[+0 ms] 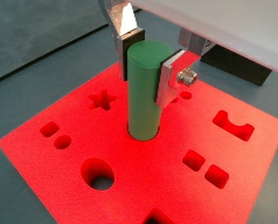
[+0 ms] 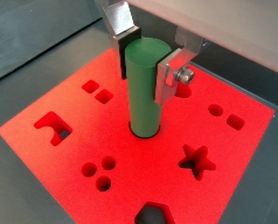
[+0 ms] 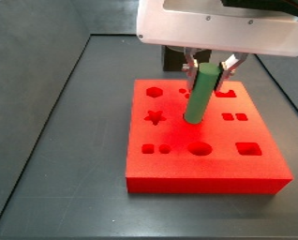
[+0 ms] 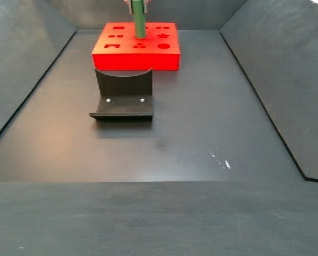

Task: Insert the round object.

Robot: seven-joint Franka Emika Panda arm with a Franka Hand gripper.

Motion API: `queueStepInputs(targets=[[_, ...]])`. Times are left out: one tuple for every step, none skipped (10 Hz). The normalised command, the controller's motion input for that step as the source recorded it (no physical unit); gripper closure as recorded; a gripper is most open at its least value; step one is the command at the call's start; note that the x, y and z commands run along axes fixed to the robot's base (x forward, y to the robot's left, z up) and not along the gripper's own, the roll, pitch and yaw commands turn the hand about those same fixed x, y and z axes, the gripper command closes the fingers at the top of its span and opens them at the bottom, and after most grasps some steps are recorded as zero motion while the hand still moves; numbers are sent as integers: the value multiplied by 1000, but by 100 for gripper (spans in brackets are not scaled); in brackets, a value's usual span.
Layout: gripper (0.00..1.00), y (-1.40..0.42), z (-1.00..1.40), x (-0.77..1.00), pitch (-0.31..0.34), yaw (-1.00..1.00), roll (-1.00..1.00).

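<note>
My gripper (image 1: 149, 61) is shut on the round object (image 1: 145, 92), a smooth green cylinder, near its upper end and holds it upright; both show in both wrist views (image 2: 148, 61). The peg (image 2: 144, 87) stands in the middle of the red block (image 1: 48, 149), which has several shaped holes. In a wrist view the peg's lower end sits in the round hole; in a wrist view a dark rim (image 2: 142, 136) shows round that end. In a side view the peg (image 3: 200, 94) ends at the round hole (image 3: 200, 148).
The red block (image 4: 135, 55) sits at the far end of a dark walled floor. The fixture (image 4: 122, 105) stands on the floor just in front of it. A star hole (image 3: 152, 117) and a pair of small square holes flank the round hole.
</note>
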Motion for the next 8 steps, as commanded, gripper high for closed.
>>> queueStepInputs(targets=[[100, 0, -246, -3, -119, 0, 0], [100, 0, -380, -40, -137, 0, 0], [100, 17, -571, 0, -39, 57, -30], [100, 29, -671, 0, -34, 66, -91], [100, 31, -666, 0, -33, 31, -121], [100, 0, -620, 0, -23, 0, -116], [100, 9, -543, 0, -17, 0, -91], [100, 0, -391, 0, 0, 0, 0]])
